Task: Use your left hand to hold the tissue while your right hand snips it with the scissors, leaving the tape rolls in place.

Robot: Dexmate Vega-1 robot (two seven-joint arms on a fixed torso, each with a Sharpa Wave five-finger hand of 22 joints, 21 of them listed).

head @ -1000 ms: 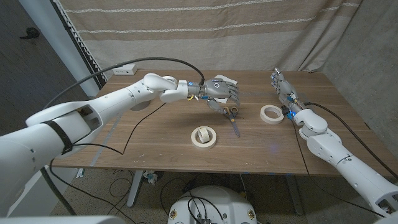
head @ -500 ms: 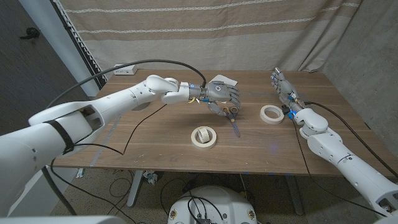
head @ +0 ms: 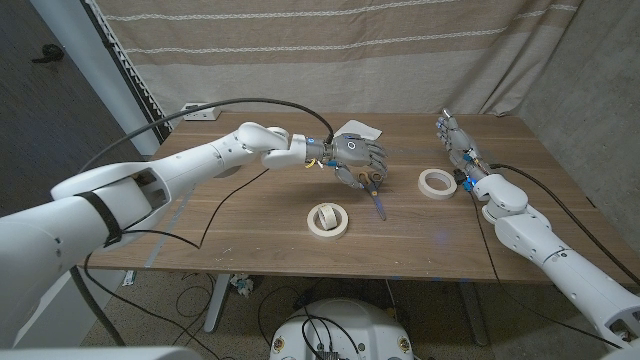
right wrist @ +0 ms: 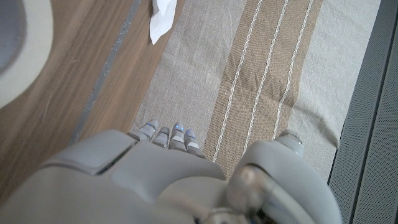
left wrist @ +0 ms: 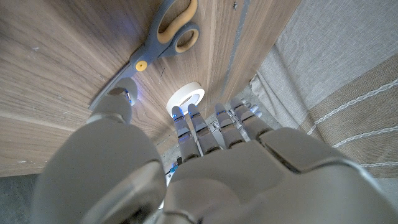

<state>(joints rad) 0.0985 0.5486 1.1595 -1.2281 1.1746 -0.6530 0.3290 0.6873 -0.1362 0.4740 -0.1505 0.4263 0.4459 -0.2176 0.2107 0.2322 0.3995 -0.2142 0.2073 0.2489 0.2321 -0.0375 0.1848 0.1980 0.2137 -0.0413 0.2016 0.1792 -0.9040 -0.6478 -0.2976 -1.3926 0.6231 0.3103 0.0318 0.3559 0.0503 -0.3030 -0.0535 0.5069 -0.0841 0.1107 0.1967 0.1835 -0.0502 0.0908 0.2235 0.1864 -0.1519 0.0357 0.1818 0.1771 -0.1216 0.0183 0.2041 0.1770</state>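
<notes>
Nearest, one tape roll [head: 328, 220] was left alone. Behind it, the left hand [head: 358, 158] had been moved down over the scissors [head: 377, 198], fingers spread, holding nothing. Farther back, the tissue [head: 361, 131] was still waiting. The right hand [head: 452, 140] perhaps stayed open.

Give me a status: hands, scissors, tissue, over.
Left hand open above scissors, not gripping. Right hand open at far right edge, idle. Tissue untouched behind left hand. Tape rolls in place.
</notes>
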